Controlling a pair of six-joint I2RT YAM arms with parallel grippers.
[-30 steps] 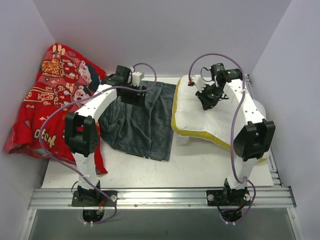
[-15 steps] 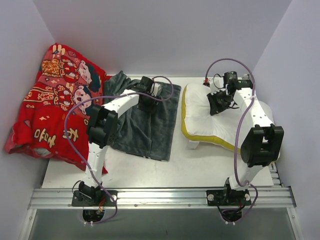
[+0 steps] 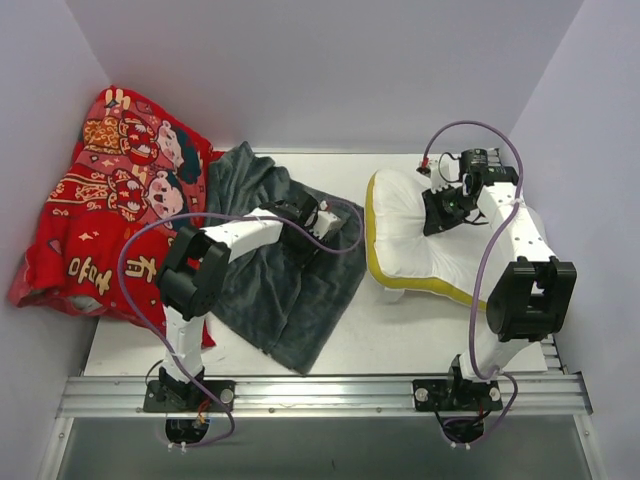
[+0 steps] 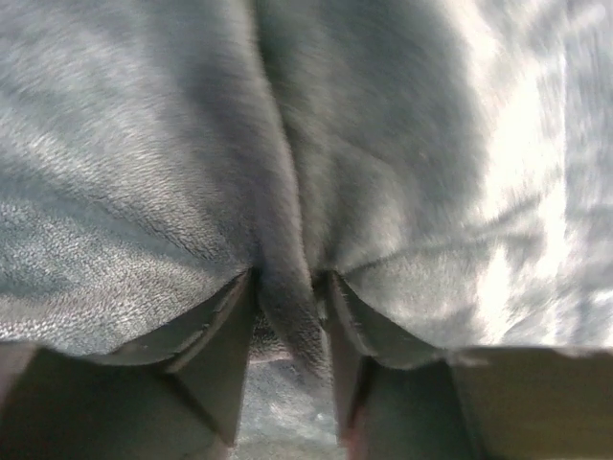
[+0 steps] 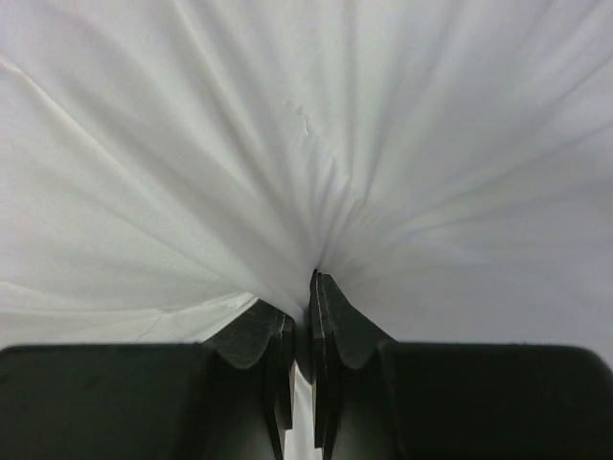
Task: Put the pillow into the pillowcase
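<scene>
pillowcase: grey, rumpled, centre-left on bench | pillow: white, yellow edge, centre-right | left gripper: down on pillowcase | right gripper: on pillow's upper part | red cloth: upper left

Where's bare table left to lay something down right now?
Widest bare table: near strip between pillowcase, pillow and the front rail. The pillowcase's right corner touches the pillow. Left side is crowded by the red printed cloth.

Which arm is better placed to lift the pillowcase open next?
Left: the left hand pinches a fold of the pillowcase; the right hand is shut on the pillow beside it.
</scene>
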